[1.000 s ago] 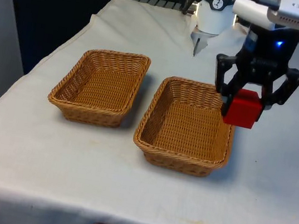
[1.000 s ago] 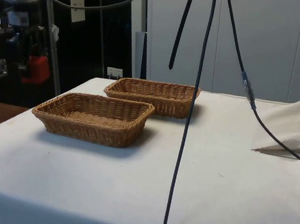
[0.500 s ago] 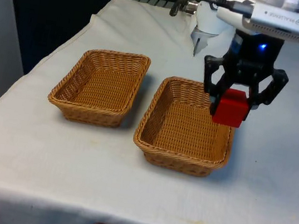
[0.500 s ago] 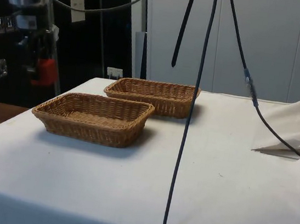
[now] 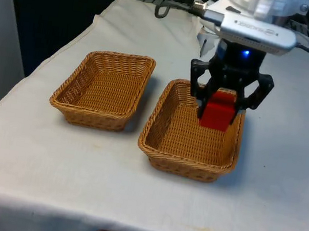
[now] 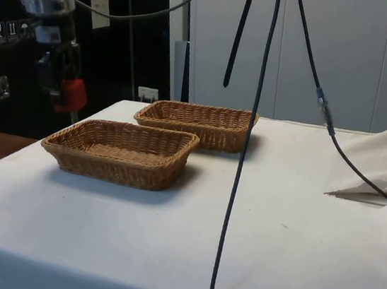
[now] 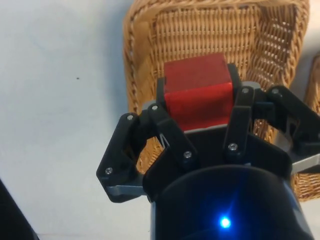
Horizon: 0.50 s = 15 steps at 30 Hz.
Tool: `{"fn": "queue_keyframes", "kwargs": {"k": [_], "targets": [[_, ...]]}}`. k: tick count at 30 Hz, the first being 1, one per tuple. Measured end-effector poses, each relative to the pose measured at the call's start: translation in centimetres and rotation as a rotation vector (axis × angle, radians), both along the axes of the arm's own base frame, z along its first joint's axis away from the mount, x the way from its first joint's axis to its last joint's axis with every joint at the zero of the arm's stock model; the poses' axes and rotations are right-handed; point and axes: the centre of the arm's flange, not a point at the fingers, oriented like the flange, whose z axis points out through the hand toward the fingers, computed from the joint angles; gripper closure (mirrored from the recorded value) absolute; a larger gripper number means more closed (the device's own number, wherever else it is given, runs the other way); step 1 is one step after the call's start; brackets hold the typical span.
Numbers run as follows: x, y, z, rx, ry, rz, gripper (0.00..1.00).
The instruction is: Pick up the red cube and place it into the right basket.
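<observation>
My gripper (image 5: 220, 106) is shut on the red cube (image 5: 217, 110) and holds it in the air above the near end of the basket on the front view's right (image 5: 169, 144). From the side, the gripper (image 6: 68, 92) carries the cube (image 6: 72, 92) above the near basket's (image 6: 117, 157) left end. In the wrist view the red cube (image 7: 198, 90) sits between the black fingers (image 7: 161, 120), with that basket's woven floor (image 7: 200, 35) beyond it.
A second wicker basket (image 5: 89, 106) stands on the front view's left, close beside the first; from the side it is the farther basket (image 6: 196, 123). A black cable (image 6: 241, 165) hangs in front of the side camera. White cloth (image 5: 48, 163) covers the table.
The gripper has carried the red cube towards the front view's left, from beside the right basket's outer rim to above its near end. The grip on the cube is unchanged.
</observation>
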Motion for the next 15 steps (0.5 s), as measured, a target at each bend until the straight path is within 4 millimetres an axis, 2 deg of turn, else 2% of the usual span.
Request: {"fn": "queue_keyframes", "kwargs": {"k": [15], "targets": [[-0.1, -2.3, 0.2, -0.01, 0.003, -0.008, 0.97]]}}
